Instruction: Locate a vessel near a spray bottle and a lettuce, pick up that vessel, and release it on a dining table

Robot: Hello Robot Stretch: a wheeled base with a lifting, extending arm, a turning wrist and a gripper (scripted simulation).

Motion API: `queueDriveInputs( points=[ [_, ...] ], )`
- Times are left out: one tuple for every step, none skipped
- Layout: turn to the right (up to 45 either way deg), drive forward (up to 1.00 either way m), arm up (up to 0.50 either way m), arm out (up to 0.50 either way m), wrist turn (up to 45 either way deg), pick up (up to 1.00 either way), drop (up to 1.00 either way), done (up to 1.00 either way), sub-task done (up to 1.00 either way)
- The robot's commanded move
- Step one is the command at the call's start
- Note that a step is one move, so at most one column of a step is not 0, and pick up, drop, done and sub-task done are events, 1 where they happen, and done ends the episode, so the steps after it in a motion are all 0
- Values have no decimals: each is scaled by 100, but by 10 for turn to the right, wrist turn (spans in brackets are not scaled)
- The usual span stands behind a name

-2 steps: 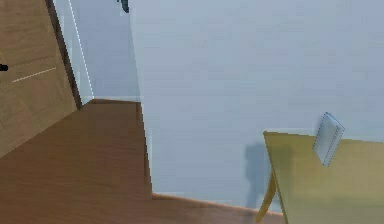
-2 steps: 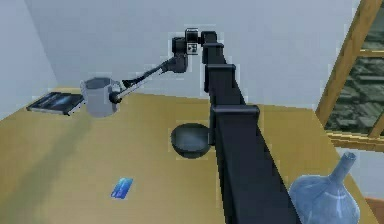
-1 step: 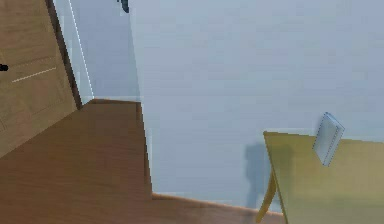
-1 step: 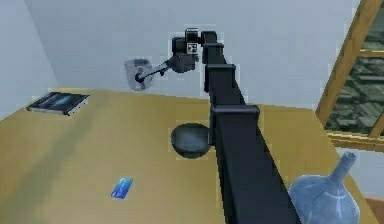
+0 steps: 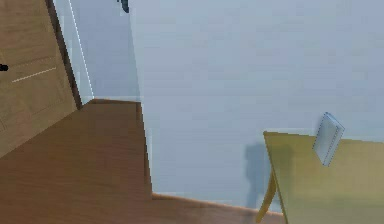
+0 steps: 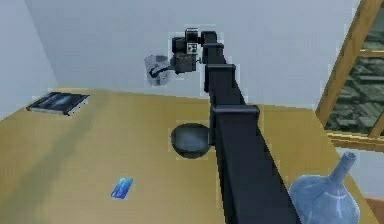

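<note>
Wooden table (image 6: 90,150), dark bowl (image 6: 190,140) mid-frame; arm (image 6: 235,130) reaches to upper middle, gripper (image 6: 165,70) holds clear cup (image 6: 152,66) off the tabletop.

I read the arm (image 6: 240,140) as plain black and the table (image 6: 90,150) as honey-yellow wood. The bowl (image 6: 190,140) is dark grey, the card (image 6: 122,188) bright blue, the book (image 6: 58,102) dark with a pale edge, and the vase (image 6: 325,192) pale blue glass. The cup (image 6: 157,68) looks clear and greyish. Ahead, the floor (image 5: 80,160) is brown wood and the wall (image 5: 230,80) pale bluish white.
</note>
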Motion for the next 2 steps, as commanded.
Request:
queueDriveInputs(
  points=[
    [0, 0, -32, 0, 0, 0, 0, 0, 0],
    [0, 0, 0, 0, 0, 0, 100, 0, 0]
  ],
)
